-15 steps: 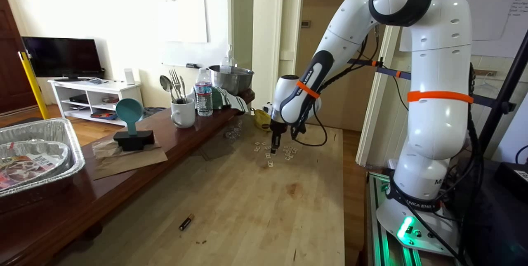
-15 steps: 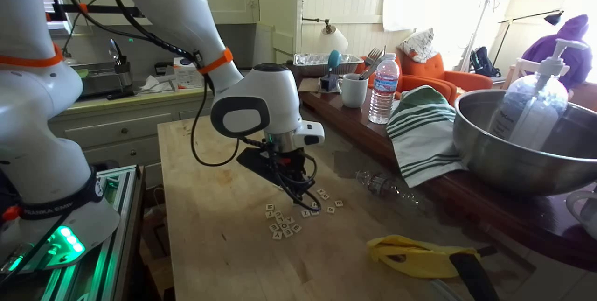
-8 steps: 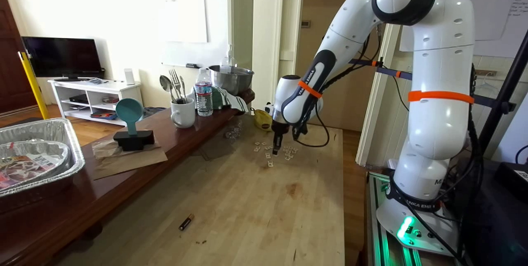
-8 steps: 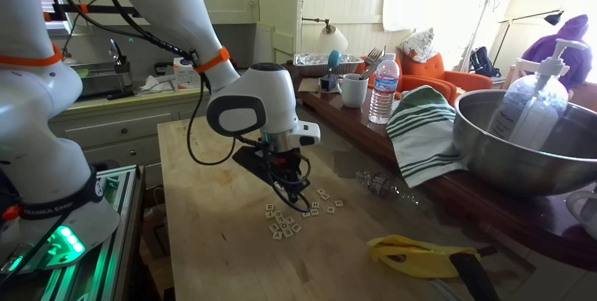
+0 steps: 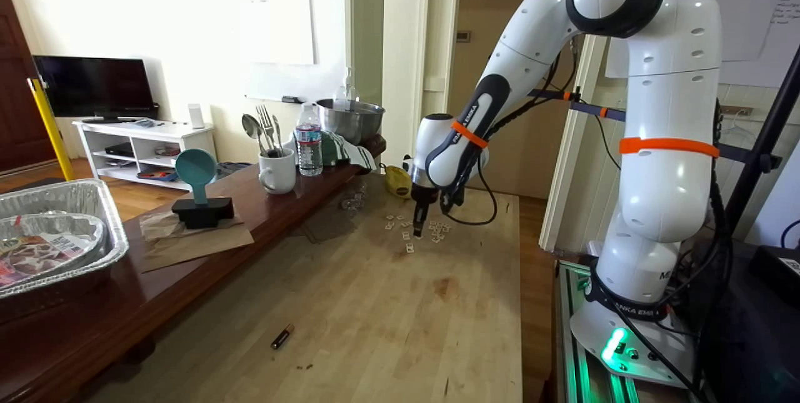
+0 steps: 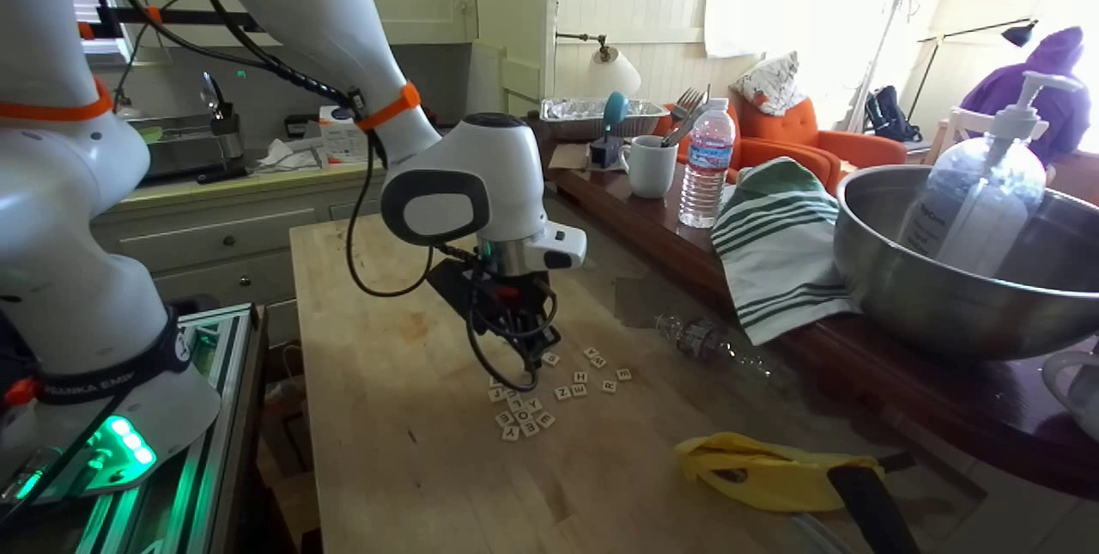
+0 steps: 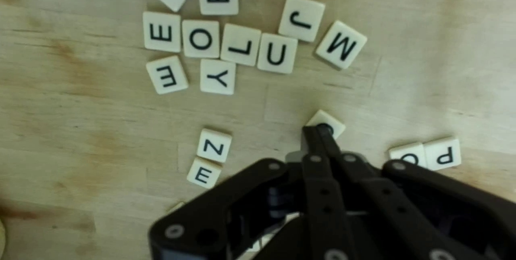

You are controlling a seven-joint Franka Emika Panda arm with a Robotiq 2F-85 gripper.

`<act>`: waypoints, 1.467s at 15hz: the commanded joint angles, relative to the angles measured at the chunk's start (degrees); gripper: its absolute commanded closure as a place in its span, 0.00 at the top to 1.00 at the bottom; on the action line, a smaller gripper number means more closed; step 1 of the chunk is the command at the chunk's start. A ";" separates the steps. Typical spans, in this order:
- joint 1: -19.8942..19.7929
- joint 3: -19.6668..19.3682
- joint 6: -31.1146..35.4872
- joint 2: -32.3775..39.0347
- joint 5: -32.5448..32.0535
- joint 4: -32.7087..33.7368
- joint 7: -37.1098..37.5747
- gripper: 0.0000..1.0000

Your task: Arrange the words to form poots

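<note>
The words are small cream letter tiles lying flat on the wooden table. In the wrist view my gripper (image 7: 316, 129) has its fingertips pressed together over an O tile (image 7: 329, 118), covering part of it. It cannot be told whether they touch it. A P tile (image 7: 443, 155) adjoins another O tile (image 7: 407, 152), partly hidden by a finger linkage. An N tile (image 7: 214, 146) and an E tile (image 7: 204, 172) lie left. A cluster around an O tile (image 7: 200, 39) lies beyond. The gripper shows low over the tiles in both exterior views (image 5: 417, 231) (image 6: 530, 358).
A yellow bag (image 6: 764, 472) and a clear plastic bottle (image 6: 708, 343) lie on the table (image 6: 412, 485). A battery (image 5: 282, 336) lies farther along it. A raised dark wooden ledge (image 5: 206, 278) bears a mug (image 5: 277, 173), a water bottle (image 5: 309, 150) and a steel bowl (image 5: 353, 122).
My gripper has shifted a short way across the tiles, leftward in an exterior view, uncovering some tiles and covering part of the cluster there. The tiles show no visible movement.
</note>
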 commanded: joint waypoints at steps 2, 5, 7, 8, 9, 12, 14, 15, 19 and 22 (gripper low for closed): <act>2.81 -1.33 -4.57 -1.02 0.23 -1.05 6.31 0.00; 3.96 -2.17 -4.31 -0.79 -0.25 -0.76 10.71 0.00; 4.47 -2.71 -2.92 -0.51 0.00 -0.62 13.81 0.00; 4.65 -2.87 -2.71 -0.48 0.21 -0.58 14.92 0.00; 4.78 -2.96 -2.84 -0.46 0.40 -0.51 15.78 0.00; 5.01 -2.84 -3.26 -0.39 1.17 -0.47 17.69 0.00; 5.19 -2.82 -3.08 -0.23 1.53 -0.42 18.77 0.00; 5.25 -2.80 -3.04 -0.16 1.74 -0.35 19.30 0.00; 5.65 -2.83 -2.64 0.03 2.21 -0.12 21.28 0.00; 5.94 -3.00 -2.41 0.45 2.44 0.21 22.70 0.00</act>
